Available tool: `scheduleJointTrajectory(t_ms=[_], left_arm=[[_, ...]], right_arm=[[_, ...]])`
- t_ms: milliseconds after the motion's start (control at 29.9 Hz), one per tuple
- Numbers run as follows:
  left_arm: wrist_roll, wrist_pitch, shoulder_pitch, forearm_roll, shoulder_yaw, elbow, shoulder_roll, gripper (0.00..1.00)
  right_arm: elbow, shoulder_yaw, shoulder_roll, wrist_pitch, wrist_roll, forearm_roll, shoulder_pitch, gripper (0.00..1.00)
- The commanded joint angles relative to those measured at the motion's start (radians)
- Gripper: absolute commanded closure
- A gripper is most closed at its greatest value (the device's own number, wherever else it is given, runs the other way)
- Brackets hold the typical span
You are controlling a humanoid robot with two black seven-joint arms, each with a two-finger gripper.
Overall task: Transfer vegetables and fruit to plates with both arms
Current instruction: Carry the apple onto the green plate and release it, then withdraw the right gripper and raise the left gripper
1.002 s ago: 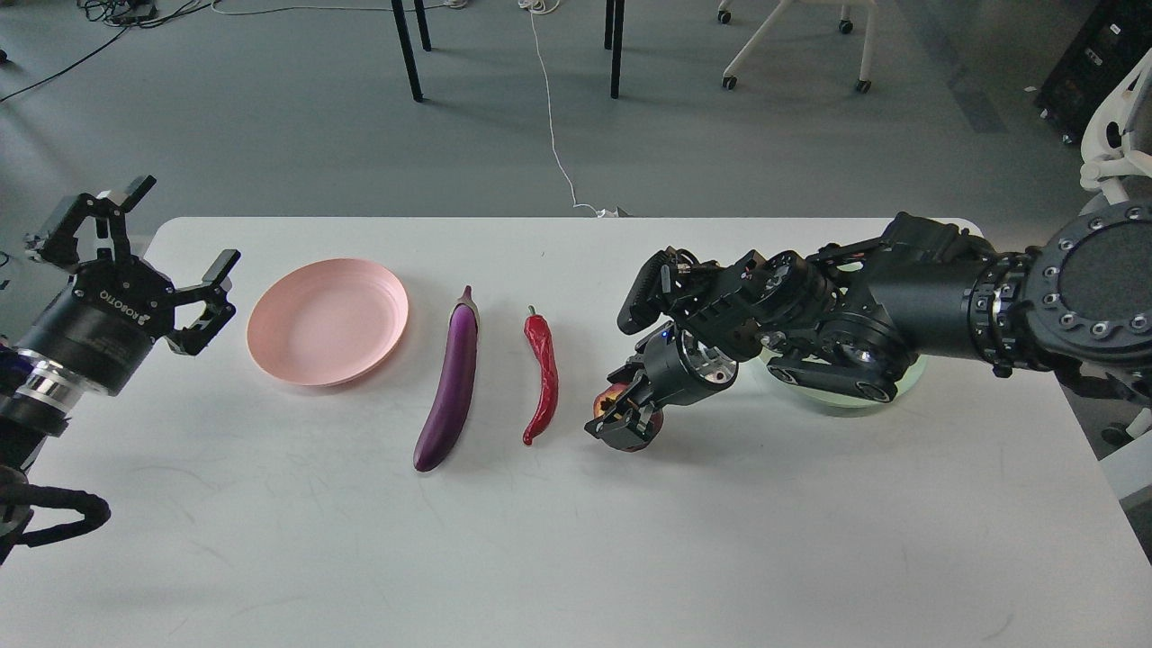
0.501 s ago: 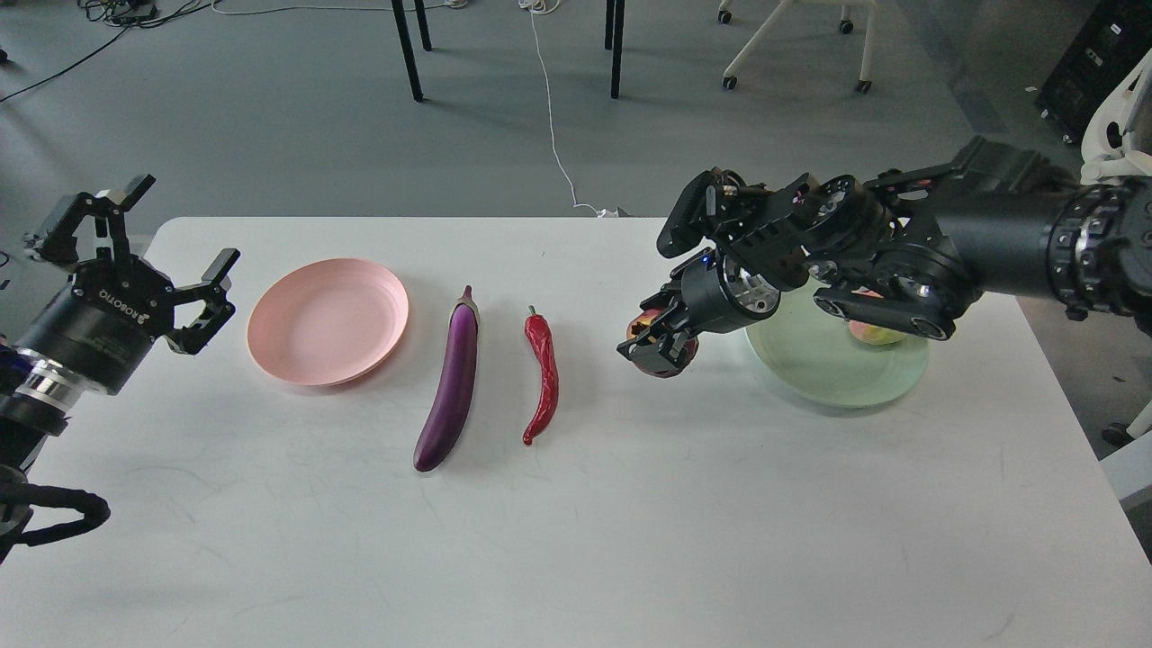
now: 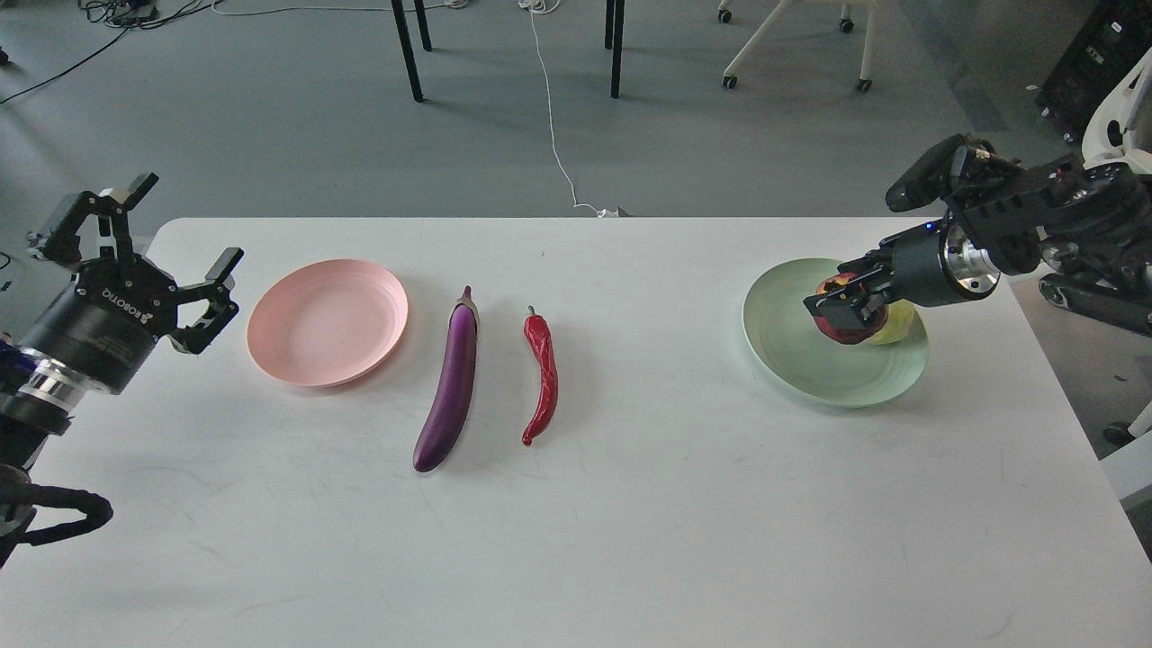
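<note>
My right gripper (image 3: 844, 310) is shut on the red pomegranate (image 3: 846, 329) and holds it over the mint green plate (image 3: 792, 351), well above its surface. The yellow-green fruit (image 3: 902, 321) lies in that plate, just behind the gripper and partly hidden by it. The purple eggplant (image 3: 450, 382) and the red chili pepper (image 3: 543, 376) lie side by side at the table's middle. The pink plate (image 3: 328, 319) stands empty to their left. My left gripper (image 3: 157, 256) is open and empty, held above the table's left edge beside the pink plate.
The white table (image 3: 630, 522) has a wide bare front half. Beyond its far edge are black table legs (image 3: 407, 49), a white cable (image 3: 553, 135) on the grey floor and a white chair base (image 3: 792, 45).
My right arm has lifted the pomegranate from the table near the chili and carried it right, over the mint green plate. The left arm has hardly moved.
</note>
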Motion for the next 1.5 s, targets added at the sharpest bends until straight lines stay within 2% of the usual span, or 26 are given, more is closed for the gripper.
scheduleJointTrajectory(t_ms=[0, 67, 200, 334, 501, 634, 902, 1035, 1202, 1336, 1469], left_arm=[[0.0, 0.0, 0.0, 0.002, 0.001, -0.011, -0.003, 0.0], [0.0, 0.0, 0.0, 0.003, -0.001, -0.02, -0.003, 0.0], [0.0, 0.0, 0.0, 0.003, -0.001, -0.025, 0.001, 0.0], [0.0, 0.0, 0.0, 0.003, -0.002, -0.025, 0.006, 0.0], [0.0, 0.0, 0.001, 0.005, -0.002, -0.026, 0.024, 0.0], [0.0, 0.0, 0.0, 0.005, -0.002, -0.025, 0.044, 0.0], [0.0, 0.0, -0.025, 0.089, -0.001, -0.028, 0.049, 0.0], [-0.029, 0.0, -0.049, 0.293, -0.001, -0.054, 0.041, 0.0], [-0.036, 0.0, -0.109, 0.518, 0.013, -0.115, 0.003, 0.0], [-0.03, 0.0, -0.174, 0.805, 0.025, -0.163, -0.042, 0.0], [-0.023, 0.0, -0.308, 1.132, 0.169, -0.201, -0.057, 0.0]], right_arm=[[-0.033, 0.024, -0.02, -0.05, 0.0, 0.001, -0.057, 0.49], [-0.05, 0.045, -0.02, -0.073, 0.0, 0.001, -0.091, 0.42], [-0.067, 0.106, -0.017, -0.085, 0.0, 0.001, -0.154, 0.21], [-0.062, 0.146, -0.022, -0.086, 0.0, 0.004, -0.172, 0.06], [-0.05, 0.191, -0.068, -0.084, 0.0, 0.018, -0.154, 0.03], [-0.032, 0.44, -0.147, -0.081, 0.0, 0.1, -0.188, 0.03], [-0.033, 0.878, -0.168, -0.05, 0.0, 0.847, -0.485, 0.03], [-0.035, 0.967, -0.171, 0.063, 0.0, 1.203, -0.623, 0.03], [-0.08, 1.06, -0.174, 0.357, 0.0, 1.464, -0.798, 0.02], [-0.127, 1.139, -0.163, 0.374, 0.0, 1.478, -0.881, 0.01], [-0.128, 1.143, -0.161, 0.374, 0.0, 1.478, -0.898, 0.01]])
